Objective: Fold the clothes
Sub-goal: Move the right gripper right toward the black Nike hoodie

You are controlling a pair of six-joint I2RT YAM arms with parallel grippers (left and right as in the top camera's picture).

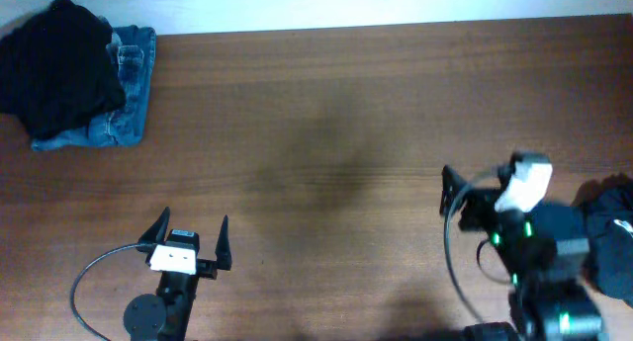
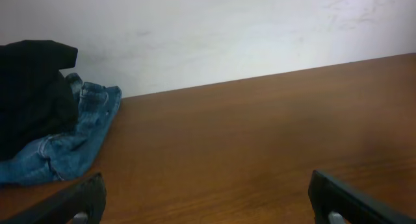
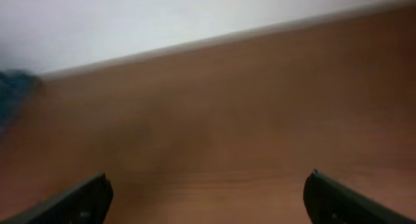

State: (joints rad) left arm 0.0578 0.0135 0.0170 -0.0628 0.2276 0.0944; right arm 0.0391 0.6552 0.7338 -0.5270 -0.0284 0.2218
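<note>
A very dark bunched garment [image 1: 54,64] [image 2: 29,94] lies on top of blue jeans in the table's far left corner. A second lump of very dark cloth [image 1: 615,232] sits at the right edge, partly hidden behind my right arm. I cannot tell which of the two is the T-shirt. My left gripper [image 1: 194,218] [image 2: 207,185] stands open near the front left, over bare wood, well short of the far pile. My right gripper [image 1: 480,173] [image 3: 208,182] is open too, pointing toward the far left, with nothing between its fingers.
Blue denim jeans [image 1: 124,99] [image 2: 71,143] lie under the far-left dark garment. The brown wooden table [image 1: 326,133] ends at a white wall along its far edge. Cables loop beside both grippers.
</note>
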